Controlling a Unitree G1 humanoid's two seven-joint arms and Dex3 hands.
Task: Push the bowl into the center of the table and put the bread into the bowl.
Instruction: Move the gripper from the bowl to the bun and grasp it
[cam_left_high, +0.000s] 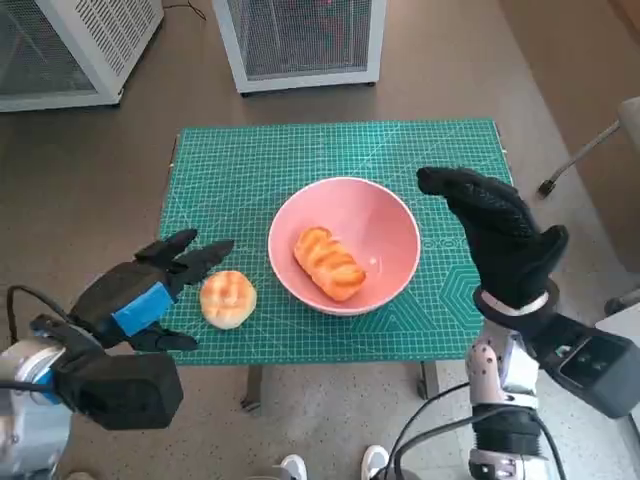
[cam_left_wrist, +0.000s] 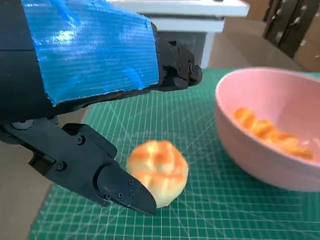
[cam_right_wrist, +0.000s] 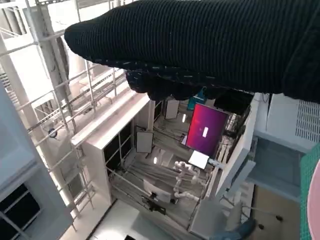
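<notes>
I see the bowl (cam_left_high: 344, 245) near the middle of the mat (cam_left_high: 230, 160) with a long bread (cam_left_high: 328, 262) inside. A round bun (cam_left_high: 228, 299) lies just left of it. My left hand (cam_left_high: 150, 290) hovers beside the bun, fingers (cam_left_wrist: 120, 187) spread, holding nothing. My right hand (cam_left_high: 497, 235) is raised beside the bowl, empty, fingers extended together.

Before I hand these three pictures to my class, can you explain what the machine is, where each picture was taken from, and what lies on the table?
It is a humanoid robot with two hands. The head camera looks down on a green mat covering a small table. A pink bowl holds a long bread; a round bun lies beside the bowl. The other pictures come from cameras behind each wrist. The left hand, blue-taped, hovers open by the bun. The gloved right hand is raised and holds nothing visible.
</notes>
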